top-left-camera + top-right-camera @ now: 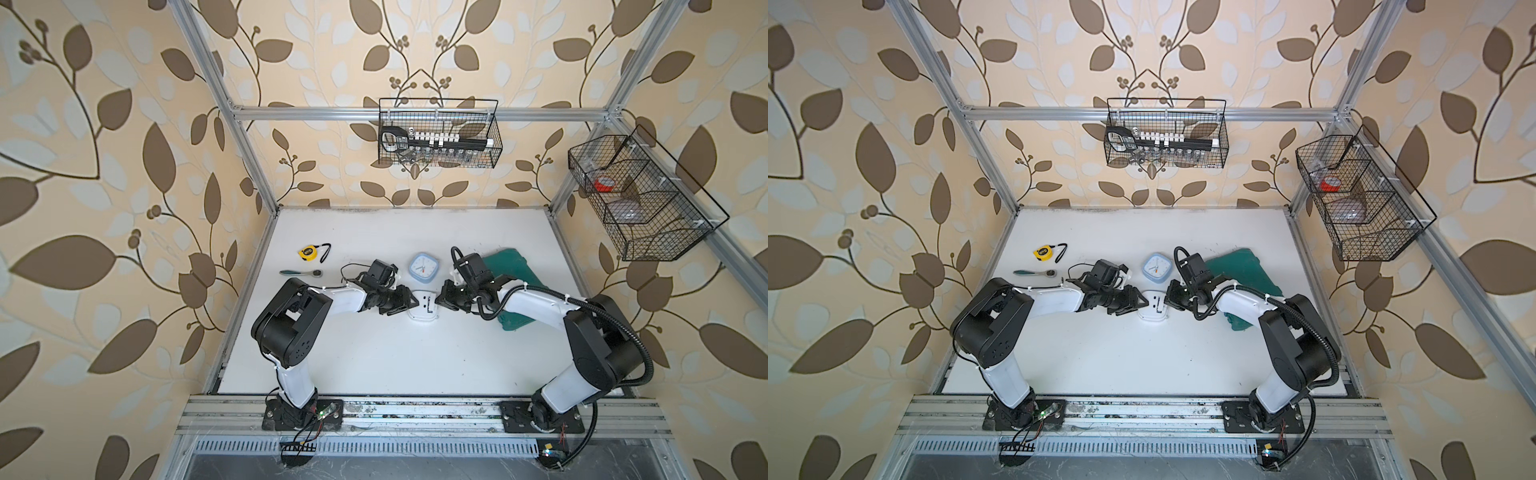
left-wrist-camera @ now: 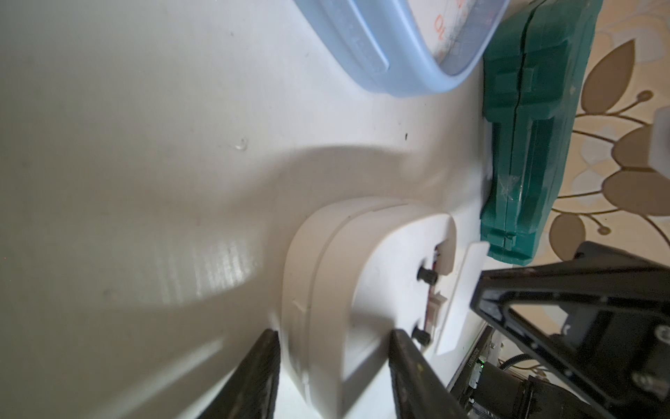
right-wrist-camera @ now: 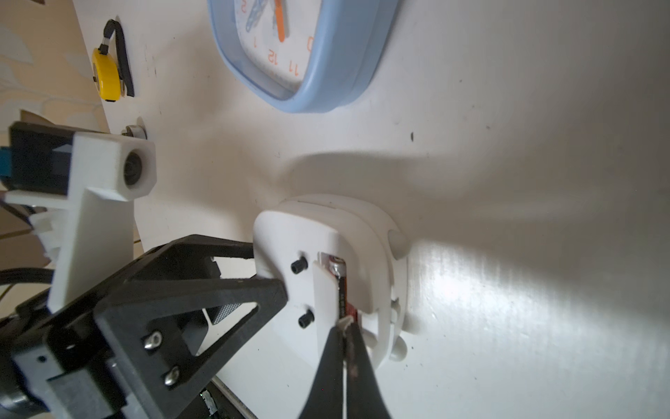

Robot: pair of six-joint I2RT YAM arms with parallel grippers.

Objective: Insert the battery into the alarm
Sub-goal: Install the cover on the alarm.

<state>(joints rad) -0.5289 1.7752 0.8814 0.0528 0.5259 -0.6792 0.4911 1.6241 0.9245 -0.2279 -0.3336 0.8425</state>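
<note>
Seating the battery [image 3: 340, 286] looks almost done: it lies in the slot of the white alarm [image 1: 424, 306], at 6 o'clock from the blue clock [image 1: 424, 266]. Left claw [image 2: 335, 362] clamps the alarm body; right claw [image 3: 346, 337], tips together, rests at the battery end. Next needs a gentle push inward

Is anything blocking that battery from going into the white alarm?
Nothing visible does. The battery already lies in the alarm's open slot, with the lid swung aside beside it. The shut right claw is at the slot's end, and the left claw grips the alarm's body.
</note>
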